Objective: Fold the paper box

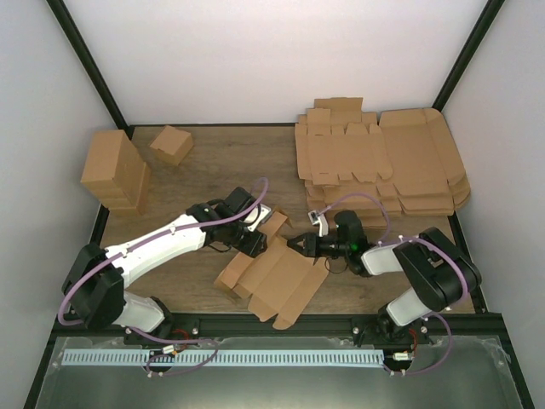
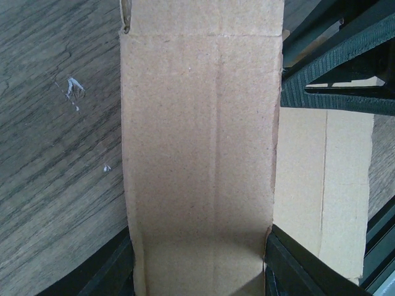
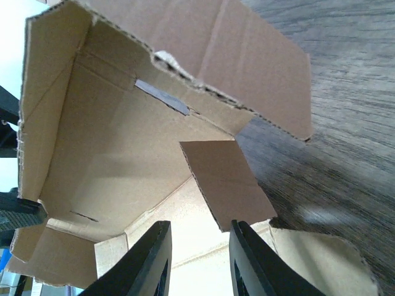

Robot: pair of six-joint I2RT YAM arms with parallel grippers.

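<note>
The paper box (image 1: 277,277) is a partly folded brown die-cut sheet lying in the middle of the table. My left gripper (image 1: 255,241) is at its far left corner. In the left wrist view a raised panel (image 2: 200,142) fills the gap between the two fingers (image 2: 296,265), so that gripper (image 2: 200,253) is shut on it. My right gripper (image 1: 298,244) faces it from the right, jaws apart. In the right wrist view the right gripper (image 3: 199,225) holds nothing. A small flap (image 3: 225,182) hangs just above its right fingertip, and the raised walls (image 3: 111,142) stand beyond.
A stack of large flat cardboard sheets (image 1: 383,162) lies at the back right. A tall cardboard block (image 1: 115,170) and a small folded carton (image 1: 171,144) stand at the back left. A black rail (image 1: 281,324) runs along the table's near edge.
</note>
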